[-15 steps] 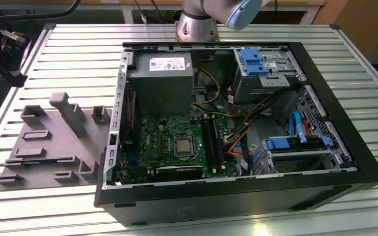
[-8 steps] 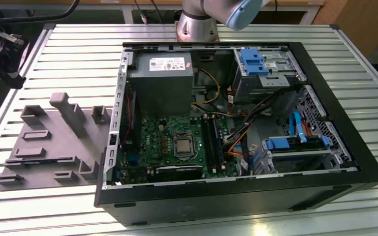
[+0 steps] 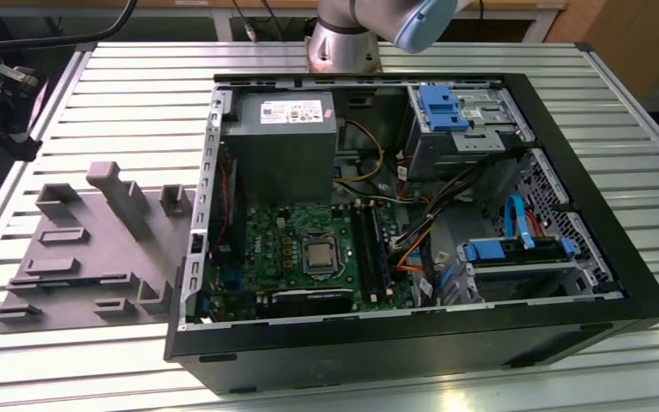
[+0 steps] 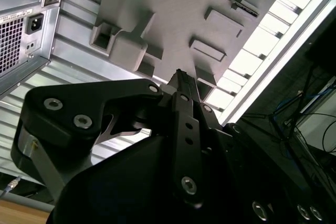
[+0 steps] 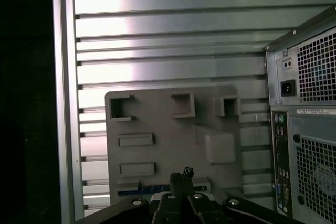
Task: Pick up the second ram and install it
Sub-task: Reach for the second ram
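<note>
Pincer (image 5: 181,174) clenched, well above grey tray (image 5: 157,124), second ram (image 5: 147,189) by tray edge, slatted table (image 5: 157,24) beyond

My exterior view looks steeply down from high and some way off, taking in the open computer case (image 3: 421,348), the grey holder tray (image 3: 89,257) at the exterior view's left of it, and the slatted table (image 3: 135,77); both wrist views sit close behind the gripper (image 5: 181,176), looking past it from well above the table; they share the tray and the case's rear panel (image 5: 310,103).
</note>
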Action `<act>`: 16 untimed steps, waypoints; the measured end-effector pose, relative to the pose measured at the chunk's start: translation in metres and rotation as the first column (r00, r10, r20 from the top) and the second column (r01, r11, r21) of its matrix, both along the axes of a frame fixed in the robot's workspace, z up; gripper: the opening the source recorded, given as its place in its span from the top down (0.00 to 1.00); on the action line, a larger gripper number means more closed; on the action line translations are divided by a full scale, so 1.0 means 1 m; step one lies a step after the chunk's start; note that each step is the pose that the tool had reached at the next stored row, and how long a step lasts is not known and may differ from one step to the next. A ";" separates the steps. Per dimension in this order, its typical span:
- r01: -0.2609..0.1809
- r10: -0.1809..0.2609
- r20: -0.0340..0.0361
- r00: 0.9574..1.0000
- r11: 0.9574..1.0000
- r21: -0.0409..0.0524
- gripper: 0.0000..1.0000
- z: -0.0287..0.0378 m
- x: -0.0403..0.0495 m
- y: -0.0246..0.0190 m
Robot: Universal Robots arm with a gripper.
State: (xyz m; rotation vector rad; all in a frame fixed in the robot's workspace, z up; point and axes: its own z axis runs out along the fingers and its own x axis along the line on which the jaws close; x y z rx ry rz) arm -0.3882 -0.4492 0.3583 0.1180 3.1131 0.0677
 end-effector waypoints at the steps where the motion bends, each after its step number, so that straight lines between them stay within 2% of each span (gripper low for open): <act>1: 0.000 0.000 0.000 1.000 1.000 0.000 0.89 -0.0005 -0.0003 -0.0004; 16: 0.000 0.000 -0.001 1.000 1.000 0.000 0.89 -0.0068 -0.0063 -0.0056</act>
